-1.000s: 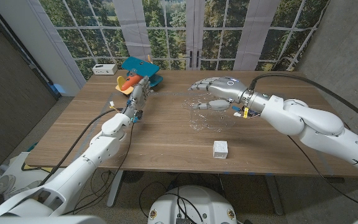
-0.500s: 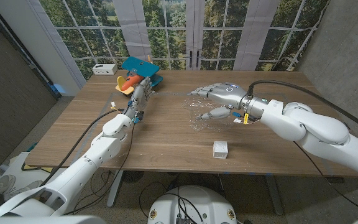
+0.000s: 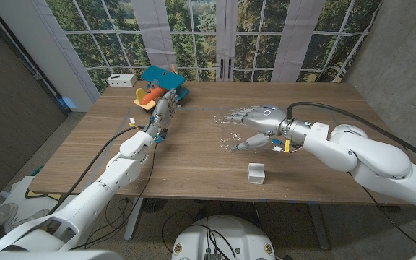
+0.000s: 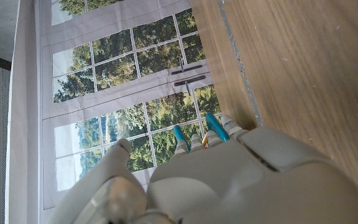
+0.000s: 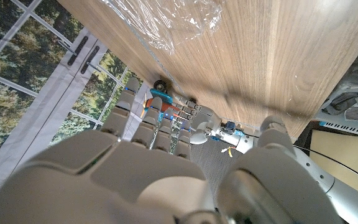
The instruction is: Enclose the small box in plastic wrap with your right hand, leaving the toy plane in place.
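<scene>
**While the box waits near the front edge, the right robot hand hovers over the wrap**

A printed backdrop of tall gridded windows and trees hangs behind the table, and light glints off everything clear on the wooden tabletop (image 3: pixel 193 155), which is how the crumpled sheet of plastic wrap (image 3: pixel 231 133) shows at all. It lies mid-table, well apart from the small box (image 3: pixel 256 173), so the film probably has to be picked up and carried toward the box. The right robot hand (image 3: pixel 255 124) hangs just over the wrap's far side, fingers spread and thumb reaching down toward the film, holding nothing I can make out; that pose suits a pinch at the film's edge. The left robot hand (image 3: pixel 162 108) reaches to the far corner beside the toy plane (image 3: pixel 161 85), its fingers extended; whether it touches the toy I cannot tell. A small white device (image 3: pixel 122 79) sits beyond
</scene>
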Tool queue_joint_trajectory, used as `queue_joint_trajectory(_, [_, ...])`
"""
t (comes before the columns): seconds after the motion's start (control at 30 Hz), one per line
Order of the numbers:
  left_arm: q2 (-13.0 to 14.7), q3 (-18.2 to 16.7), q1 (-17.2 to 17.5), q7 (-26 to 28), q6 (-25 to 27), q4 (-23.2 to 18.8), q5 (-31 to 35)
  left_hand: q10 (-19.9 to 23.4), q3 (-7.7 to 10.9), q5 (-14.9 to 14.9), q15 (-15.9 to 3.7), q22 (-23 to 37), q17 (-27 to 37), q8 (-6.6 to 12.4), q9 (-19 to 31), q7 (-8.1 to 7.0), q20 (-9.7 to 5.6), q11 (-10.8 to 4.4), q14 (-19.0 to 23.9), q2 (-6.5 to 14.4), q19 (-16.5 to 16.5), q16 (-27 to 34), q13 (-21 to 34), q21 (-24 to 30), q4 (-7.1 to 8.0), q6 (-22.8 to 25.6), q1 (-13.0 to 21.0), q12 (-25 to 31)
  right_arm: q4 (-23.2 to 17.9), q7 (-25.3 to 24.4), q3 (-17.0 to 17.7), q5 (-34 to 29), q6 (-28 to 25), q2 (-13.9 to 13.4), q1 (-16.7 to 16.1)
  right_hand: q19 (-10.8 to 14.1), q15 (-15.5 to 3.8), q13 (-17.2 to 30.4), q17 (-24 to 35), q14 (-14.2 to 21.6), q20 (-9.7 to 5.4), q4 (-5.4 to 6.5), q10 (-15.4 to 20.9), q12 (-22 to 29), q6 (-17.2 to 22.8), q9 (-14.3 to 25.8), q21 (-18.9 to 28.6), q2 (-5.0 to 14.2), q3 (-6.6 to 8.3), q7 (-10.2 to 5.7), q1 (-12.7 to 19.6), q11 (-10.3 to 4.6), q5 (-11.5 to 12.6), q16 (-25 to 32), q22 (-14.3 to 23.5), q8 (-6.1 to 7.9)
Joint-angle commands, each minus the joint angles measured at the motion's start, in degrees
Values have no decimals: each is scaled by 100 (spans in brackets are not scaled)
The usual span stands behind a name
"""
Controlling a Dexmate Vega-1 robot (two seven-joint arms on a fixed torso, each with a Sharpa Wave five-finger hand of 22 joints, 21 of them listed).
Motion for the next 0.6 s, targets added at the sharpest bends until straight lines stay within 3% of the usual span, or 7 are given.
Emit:
queue_joint_trajectory(0.03, [18,10,82,-21,-17,-73,-15,-716,-9,33,20,7,13,-16,33,-27,38,-4,-860,29,-473,-19,18,-16,5,-810,18,-4,-278,644,-53,1,-289,-156,-129,-43,-187,33,34,0,-29,16,-37,-2,9,8,-26,-45,-32,-15,-6,-33,46,0,30,29])
queue_joint_trajectory(0.27, [6,27,72,-84,-40,-32,-25,-725,-11,34,32,8,13,-17,33,-35,54,36,-870,31,-468,-24,18,-27,5,-803,18,-9,-418,975,-148,-157,-549,-186,-198,-11,-184,46,42,59,-109,-10,113,60,250,4,-20,17,12,22,131,-29,137,18,31,131])
queue_joint_trajectory(0.6, [-27,52,66,-130,-64,13,-32,-736,-15,34,34,9,13,-19,33,-36,64,46,-876,31,-459,-27,19,-40,5,-797,18,-14,-569,1182,-153,-404,-912,-284,-461,15,-188,51,42,87,-172,-44,132,67,294,-1,-13,56,51,78,259,-19,191,25,30,147])
